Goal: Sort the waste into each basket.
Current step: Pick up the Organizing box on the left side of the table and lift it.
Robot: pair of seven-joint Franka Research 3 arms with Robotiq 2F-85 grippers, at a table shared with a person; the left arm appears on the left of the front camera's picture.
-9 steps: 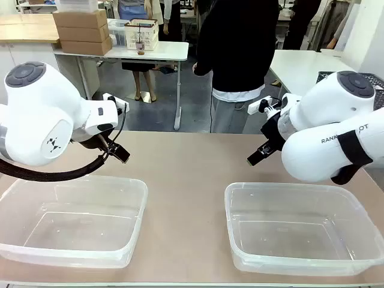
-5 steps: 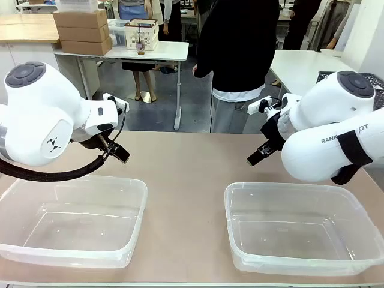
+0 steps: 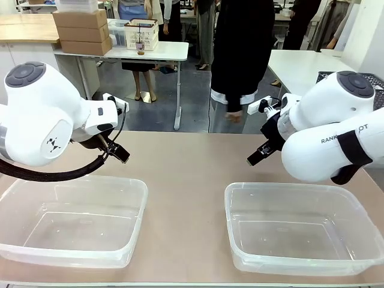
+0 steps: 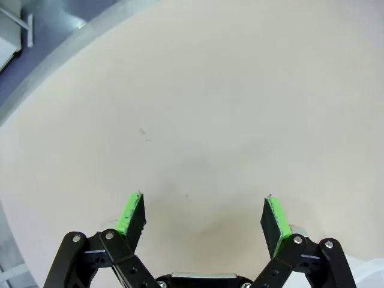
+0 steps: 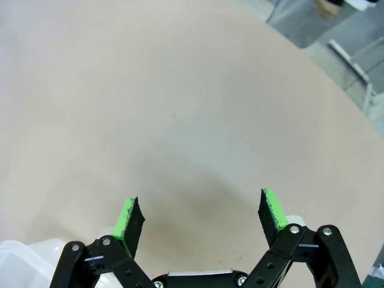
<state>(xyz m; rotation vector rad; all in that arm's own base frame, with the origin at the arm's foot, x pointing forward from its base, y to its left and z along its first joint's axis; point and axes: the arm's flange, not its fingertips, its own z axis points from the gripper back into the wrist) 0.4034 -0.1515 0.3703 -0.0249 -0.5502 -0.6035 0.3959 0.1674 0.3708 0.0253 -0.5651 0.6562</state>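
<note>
Two clear plastic tubs stand on the tan table, one at the front left (image 3: 72,222) and one at the front right (image 3: 300,225); both hold nothing. No can or bottle shows in any view. My left gripper (image 3: 120,154) hovers above the table behind the left tub, open with nothing between its green pads (image 4: 131,213). My right gripper (image 3: 255,157) hangs behind the right tub, also open and holding nothing, its pads (image 5: 272,208) spread over bare tabletop. A corner of the right tub (image 5: 18,261) shows at the lower left of the right wrist view.
A person in a black top (image 3: 243,54) stands at the table's far edge, one hand (image 3: 234,115) hanging down. A dark lattice basket (image 3: 324,76) sits on a white table at the back right. Behind the person stand another table, boxes and a small basket (image 3: 141,33).
The person has shifted to the right and lowered an arm, so a hand now hangs near the table's far edge. Neither arm has moved.
</note>
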